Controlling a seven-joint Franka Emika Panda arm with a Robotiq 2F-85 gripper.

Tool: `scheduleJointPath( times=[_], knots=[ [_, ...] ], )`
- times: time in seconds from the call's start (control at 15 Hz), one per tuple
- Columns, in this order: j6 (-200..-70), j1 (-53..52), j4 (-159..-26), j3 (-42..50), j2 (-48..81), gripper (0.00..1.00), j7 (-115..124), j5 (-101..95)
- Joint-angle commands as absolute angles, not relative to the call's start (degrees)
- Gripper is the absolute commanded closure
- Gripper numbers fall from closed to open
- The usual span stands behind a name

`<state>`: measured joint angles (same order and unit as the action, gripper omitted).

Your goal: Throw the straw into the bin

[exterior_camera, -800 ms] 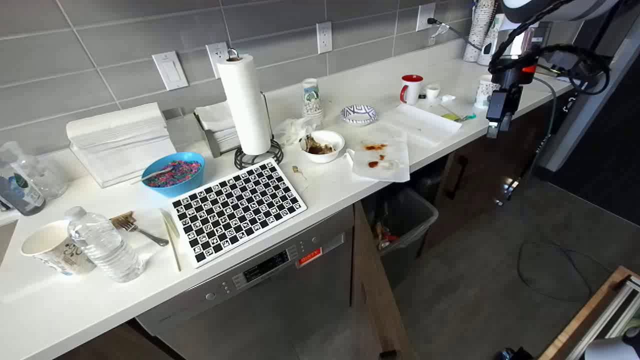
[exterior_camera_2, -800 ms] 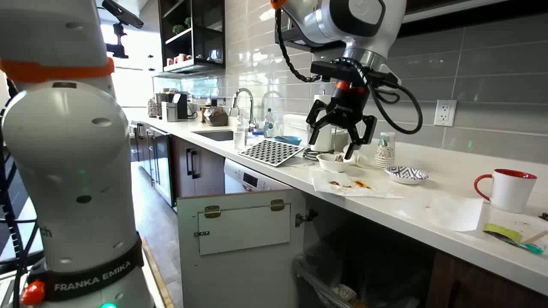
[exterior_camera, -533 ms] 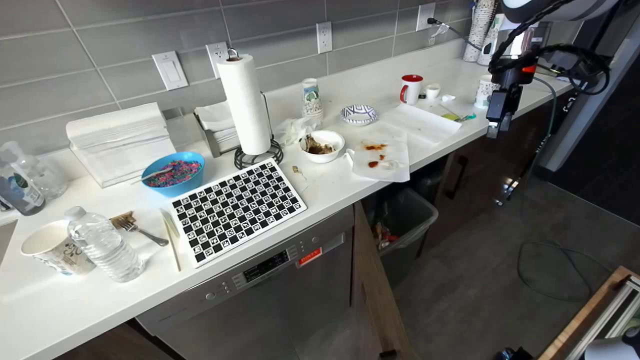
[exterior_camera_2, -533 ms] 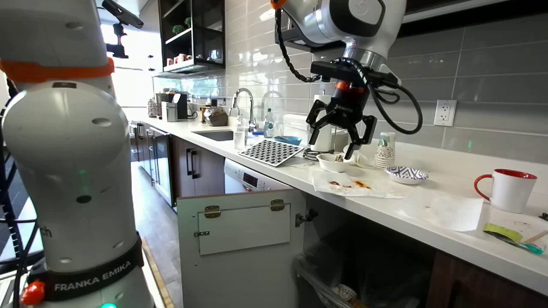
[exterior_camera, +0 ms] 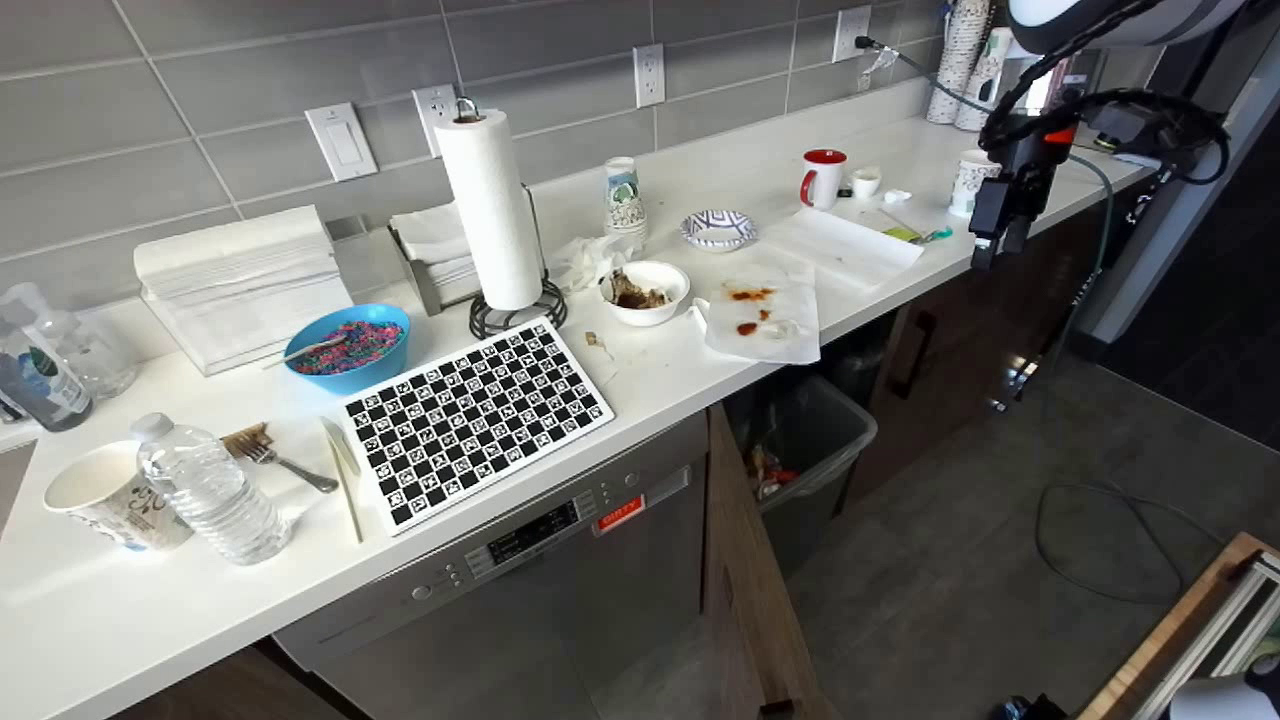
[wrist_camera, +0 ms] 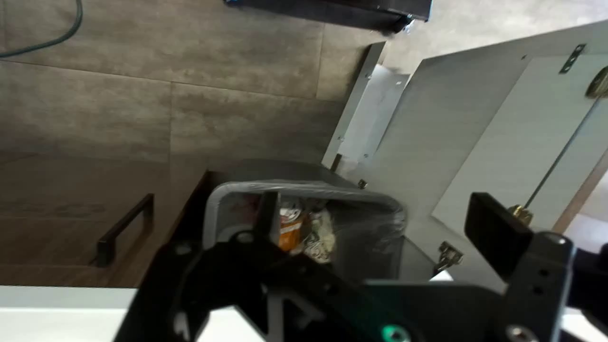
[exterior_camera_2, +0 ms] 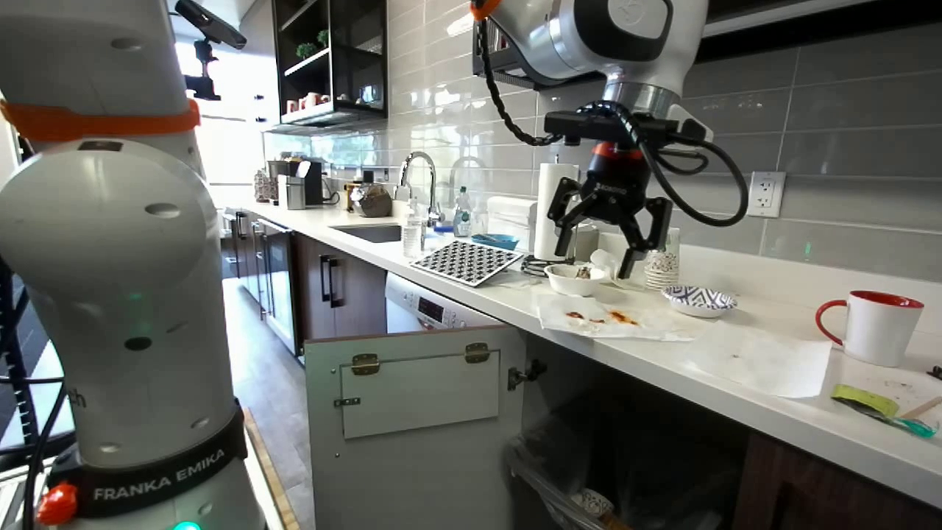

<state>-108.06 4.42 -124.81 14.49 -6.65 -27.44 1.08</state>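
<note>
The bin is dark grey with a clear liner, in the open cabinet below the counter. Its rim shows in both exterior views [exterior_camera: 862, 440] [exterior_camera_2: 548, 497] and in the wrist view [wrist_camera: 308, 189]. Mixed rubbish lies inside it. My gripper [exterior_camera_2: 593, 265] is open, with nothing between its fingers, high near the counter's front edge. In the wrist view the gripper [wrist_camera: 375, 209] has the bin below it, partly hidden by the left finger. A thin pale stick [exterior_camera: 346, 495] lies on the counter by the checkered board; I cannot tell whether it is the straw.
The open cabinet door [exterior_camera_2: 412, 412] stands out beside the bin. On the counter are a stained paper sheet [exterior_camera: 765, 320], a white bowl [exterior_camera: 655, 310], a patterned bowl [exterior_camera: 718, 232], a red-rimmed mug [exterior_camera_2: 879, 327], a paper towel roll [exterior_camera: 490, 210] and a water bottle [exterior_camera: 215, 495].
My open gripper and arm have shifted a little to the right in an exterior view, with a slight turn of the hand. The things on the counter have not moved.
</note>
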Motion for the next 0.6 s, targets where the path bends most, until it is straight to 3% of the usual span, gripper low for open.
scheduleJointPath(
  times=[0.0,0.53],
  knots=[
    [-115.6,8.2,-122.2,14.9,-1.5,0.00,-25.5,0.6],
    [-129.8,11.4,-110.3,11.5,14.0,0.00,-31.1,5.2]
  ],
)
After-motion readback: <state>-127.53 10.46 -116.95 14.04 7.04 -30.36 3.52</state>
